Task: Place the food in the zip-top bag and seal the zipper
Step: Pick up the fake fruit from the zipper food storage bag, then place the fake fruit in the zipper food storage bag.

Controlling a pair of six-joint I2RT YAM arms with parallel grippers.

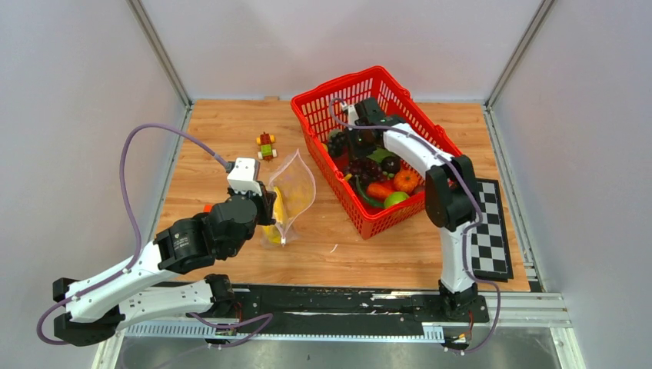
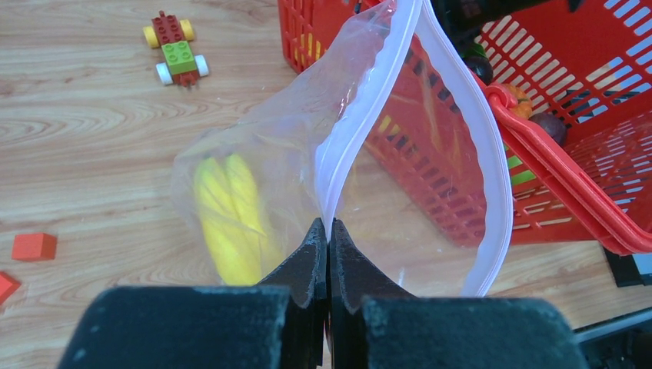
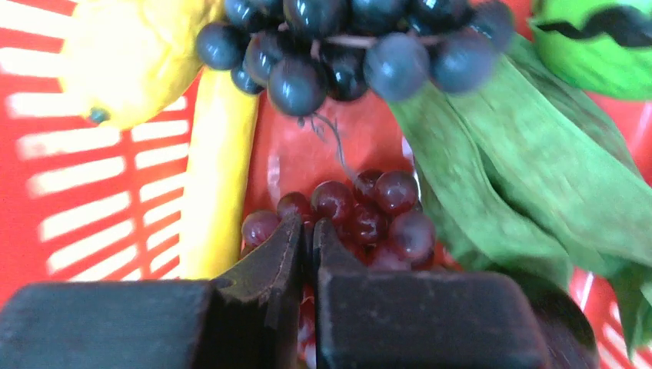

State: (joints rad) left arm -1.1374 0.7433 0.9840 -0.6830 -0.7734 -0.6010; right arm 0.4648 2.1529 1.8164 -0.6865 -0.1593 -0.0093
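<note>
1. Left gripper [image 2: 327,231]: jaws clamped tight on the zipper [image 2: 361,108], pinching 1 side of the mouth of the zip-top bag [image 2: 415,177]. The mouth gapes open.
2. The bag is on the table [image 1: 369,254], near the left side of the red basket [image 1: 323,108]. Yellow bananas [image 2: 227,215] lie inside the bag.
3. Right gripper [image 3: 307,231]: down inside the basket, jaws drawn almost together, tips against the red grapes [image 3: 384,207]. I cannot tell whether a grape or stem is pinched.
4. Beside it in the basket are dark grapes [image 3: 346,46] and a green leaf piece [image 3: 523,169].
5. The toy block figure [image 2: 177,50] stands on the table beyond the bag, apart from it.
</note>
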